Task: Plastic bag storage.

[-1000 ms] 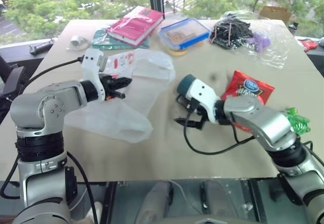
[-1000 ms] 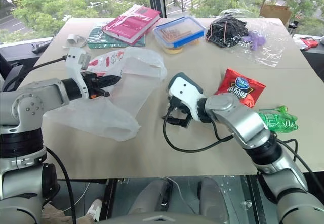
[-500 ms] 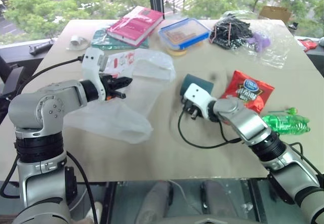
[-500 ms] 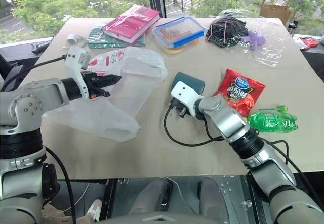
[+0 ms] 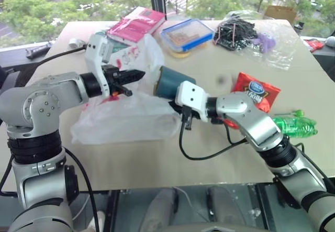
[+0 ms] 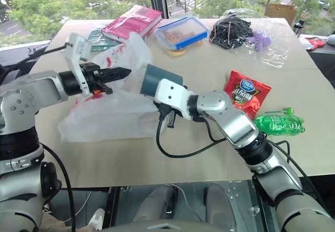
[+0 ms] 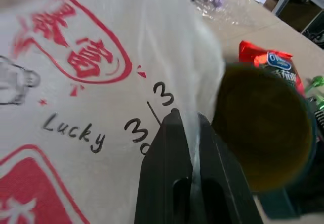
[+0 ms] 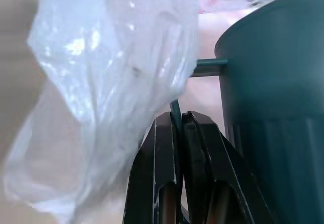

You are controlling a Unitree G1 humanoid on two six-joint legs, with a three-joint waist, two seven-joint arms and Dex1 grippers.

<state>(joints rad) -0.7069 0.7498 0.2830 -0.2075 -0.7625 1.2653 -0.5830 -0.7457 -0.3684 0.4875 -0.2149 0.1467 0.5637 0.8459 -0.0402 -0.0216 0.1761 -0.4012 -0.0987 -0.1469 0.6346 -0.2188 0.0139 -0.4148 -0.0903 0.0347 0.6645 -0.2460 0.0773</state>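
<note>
- My left claw (image 5: 137,75) is clamped shut on a fold of the plastic bag (image 5: 125,118). It has lifted since a second ago, so the upper part of the bag now hangs from it above the worktop (image 5: 157,158) while the rest trails on the surface.
- My right claw (image 8: 178,120) stood wide open and empty over the worktop a second ago. Now it is pinched shut on the thin handle of a teal cup (image 5: 168,81), carried up and across until the cup's mouth sits just beside the held bag.
- Reading: container and bag are now brought together, so I judge putting the cup into the bag is next. None of it is inside yet.
- Count on the worktop: one printed bag, one teal cup, one red book (image 5: 135,24), one blue-rimmed lunch box (image 5: 189,34), one clear bag of black clips (image 5: 246,33), one red snack packet (image 5: 256,91), one green bottle (image 5: 294,125).
- Risk as I see it: thin film could slip or snag on the cup rim.
</note>
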